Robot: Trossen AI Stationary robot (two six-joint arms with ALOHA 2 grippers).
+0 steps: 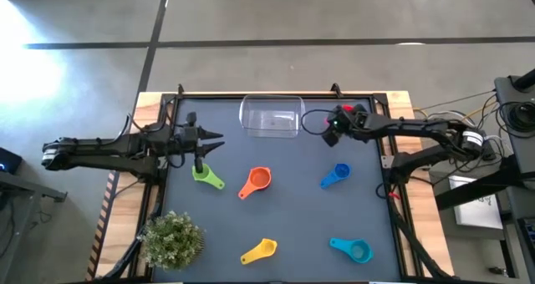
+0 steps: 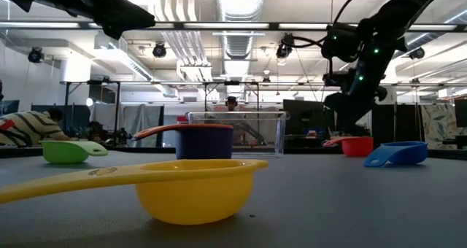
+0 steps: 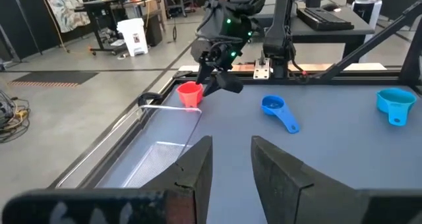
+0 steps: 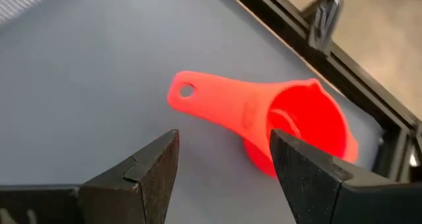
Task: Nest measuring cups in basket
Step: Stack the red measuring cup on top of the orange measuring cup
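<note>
The clear basket (image 1: 272, 117) stands at the table's far middle. Loose cups rest on their bowls: green (image 1: 205, 175), orange (image 1: 257, 182), blue (image 1: 336, 175), yellow (image 1: 260, 251), teal (image 1: 351, 249). In the low view a purple bowl (image 2: 206, 142) shows beneath the orange handle. The red cup (image 4: 277, 122) sits near the far right corner. My right gripper (image 4: 223, 137) hangs open just above it, one finger on either side of where the handle joins the bowl, touching nothing. My left gripper (image 3: 231, 148) stays left of the basket, open a little and empty.
A small potted plant (image 1: 171, 238) stands at the near left corner. The table's raised black rim (image 4: 323, 33) runs close behind the red cup. Bare mat lies between the basket and the row of cups.
</note>
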